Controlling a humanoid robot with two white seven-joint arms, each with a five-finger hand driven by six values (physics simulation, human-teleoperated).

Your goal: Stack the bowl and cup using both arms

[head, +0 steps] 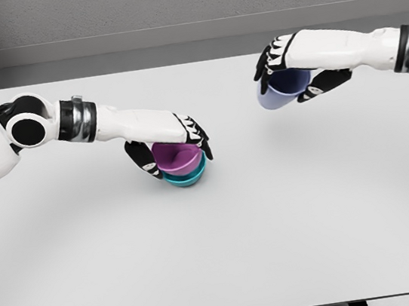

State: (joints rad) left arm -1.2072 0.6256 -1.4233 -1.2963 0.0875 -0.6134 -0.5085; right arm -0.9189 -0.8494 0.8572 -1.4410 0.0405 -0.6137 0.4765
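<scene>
Now, left hand [177, 145] stretched low from nine o'clock, fingers wrapped around purple bowl [177, 157] nested in teal bowl [188, 176] just left of centre on table [275, 219]. Right hand [296, 71] reaching in from three o'clock, raised, clutching lavender cup [284, 88] at about one o'clock, tilted. Well apart, those two hands. Plenty of bare tabletop toward six o'clock; far edge close behind the cup. Cup's rim partly hidden by fingers; teal bowl mostly covered.
</scene>
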